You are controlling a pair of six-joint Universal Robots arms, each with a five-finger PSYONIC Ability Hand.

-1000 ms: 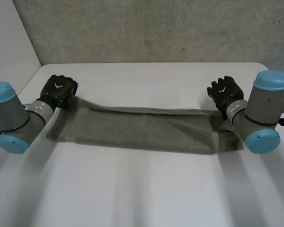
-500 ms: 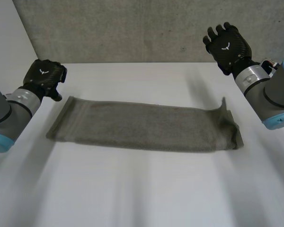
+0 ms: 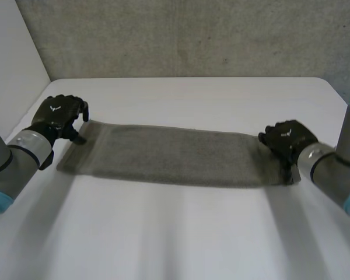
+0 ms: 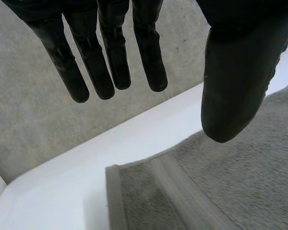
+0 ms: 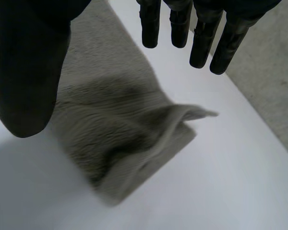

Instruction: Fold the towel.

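Head view: towel [image 3: 172, 156], grey-brown terry, lies as one long narrow band across the middle of the white worktop [image 3: 186, 233], running side to side. Mostly flat. Right end is rumpled, with a raised ridge [image 5: 175, 120] where the cloth has buckled. Left end is square, with a flat hem [image 4: 113, 201] along its short edge.

Left hand [image 3: 61, 114] is at the towel's far left corner. In the left wrist view its fingers [image 4: 110, 62] hang straight, thumb apart, nothing between them: a relaxed, empty hand above the corner. It does not touch the cloth.

Right hand [image 3: 286, 139] is over the right end. In the right wrist view its fingers [image 5: 201, 43] are straight and spread from the thumb, holding nothing, with the rumple under the palm.

Handling, as a judgement: light, limp cloth with a nap that grips rather than slips, and it will sag and drag if lifted by one point. Best taken at the end corners, pinched through the hem. The right end likely wants smoothing first.
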